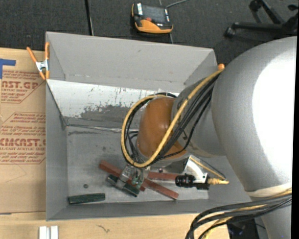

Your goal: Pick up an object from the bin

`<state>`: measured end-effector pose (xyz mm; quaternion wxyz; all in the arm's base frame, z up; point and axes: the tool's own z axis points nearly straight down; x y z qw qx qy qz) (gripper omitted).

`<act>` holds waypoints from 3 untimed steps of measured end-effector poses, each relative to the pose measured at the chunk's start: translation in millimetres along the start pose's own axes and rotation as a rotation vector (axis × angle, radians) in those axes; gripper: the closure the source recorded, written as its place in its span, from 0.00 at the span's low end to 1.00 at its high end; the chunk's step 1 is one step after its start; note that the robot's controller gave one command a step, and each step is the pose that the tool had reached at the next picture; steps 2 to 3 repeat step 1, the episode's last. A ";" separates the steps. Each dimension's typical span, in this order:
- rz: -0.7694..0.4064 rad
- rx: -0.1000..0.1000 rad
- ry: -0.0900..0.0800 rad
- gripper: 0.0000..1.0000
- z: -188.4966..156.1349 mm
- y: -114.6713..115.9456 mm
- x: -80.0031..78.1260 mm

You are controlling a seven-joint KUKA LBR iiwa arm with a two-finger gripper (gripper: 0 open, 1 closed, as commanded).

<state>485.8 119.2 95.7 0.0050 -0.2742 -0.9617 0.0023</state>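
My gripper [132, 177] is low in the bin's front middle, under the orange cover and its looped cables. It sits right on a small dark green block [117, 182] that lies across a long red-brown strip [110, 167]. A second red-brown strip [159, 176] runs off to the right from beneath the gripper. Whether the gripper holds any of them is hidden by its own body.
A dark green bar [86, 198] lies flat near the bin's front left corner. The white and black part with a yellow cable at the front right, close under the arm, is a bracket and connector on my own wrist. The arm's grey bulk covers the bin's right side.
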 end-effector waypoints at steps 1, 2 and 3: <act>0.000 -0.004 -0.005 1.00 -23.1 0.6 -1.0; 0.000 -0.004 -0.005 1.00 -23.1 0.6 -1.0; 0.000 -0.004 -0.005 1.00 -23.1 0.6 -1.0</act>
